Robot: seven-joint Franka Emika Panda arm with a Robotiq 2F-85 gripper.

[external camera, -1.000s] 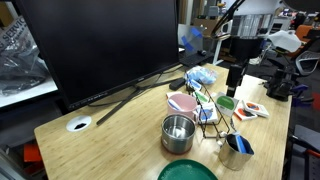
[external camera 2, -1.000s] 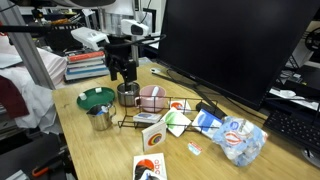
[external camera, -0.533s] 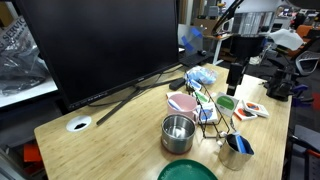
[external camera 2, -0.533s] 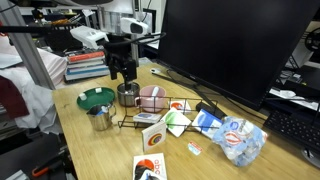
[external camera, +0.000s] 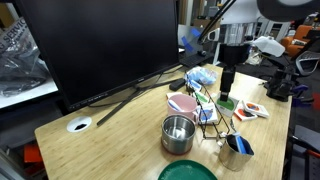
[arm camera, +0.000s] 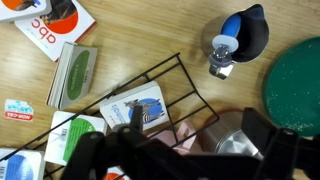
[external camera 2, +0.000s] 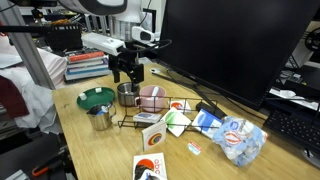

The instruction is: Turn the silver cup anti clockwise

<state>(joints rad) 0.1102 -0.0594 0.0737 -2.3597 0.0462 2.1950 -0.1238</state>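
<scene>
Hanging with its two fingers [arm camera: 262, 135] spread wide and nothing between them, the claw [external camera: 227, 84] sits right of centre in an exterior view, above the wire rack [external camera: 210, 116]. In the wrist view the claw [arm camera: 190, 138] fills the bottom edge as dark, blurred shapes. Under it lie the rim of the steel pot [arm camera: 232, 148] and a patch of the pink bowl [arm camera: 184, 133]. In an exterior view the claw [external camera 2: 127, 73] hovers left of centre, over the steel pot [external camera 2: 128, 95] and free of it.

The wire rack [arm camera: 150, 85] runs as thin black bars across the middle of the wrist view, with printed packets lying beneath and beside it. In an exterior view the pink bowl [external camera 2: 150, 98] rests just right of the pot, at the near end of the wire rack [external camera 2: 160, 112].

The silver cup [arm camera: 240, 38] stands in the upper right of the wrist view, blue at its rim, well apart from the fingers and just left of the green plate [arm camera: 296, 88]. In an exterior view the silver cup [external camera: 238, 150] is at the lower right, near the table [external camera: 110, 140] edge and right of the steel pot [external camera: 178, 133], with the green plate [external camera: 187, 171] at the bottom edge. In an exterior view the silver cup [external camera 2: 100, 119] stands left of centre, just below the green plate [external camera 2: 97, 98] and lower left of the pot.

A large dark monitor [external camera: 100, 45] fills the upper left behind the table, and a crumpled blue bag [external camera 2: 240, 138] lies at the right.
</scene>
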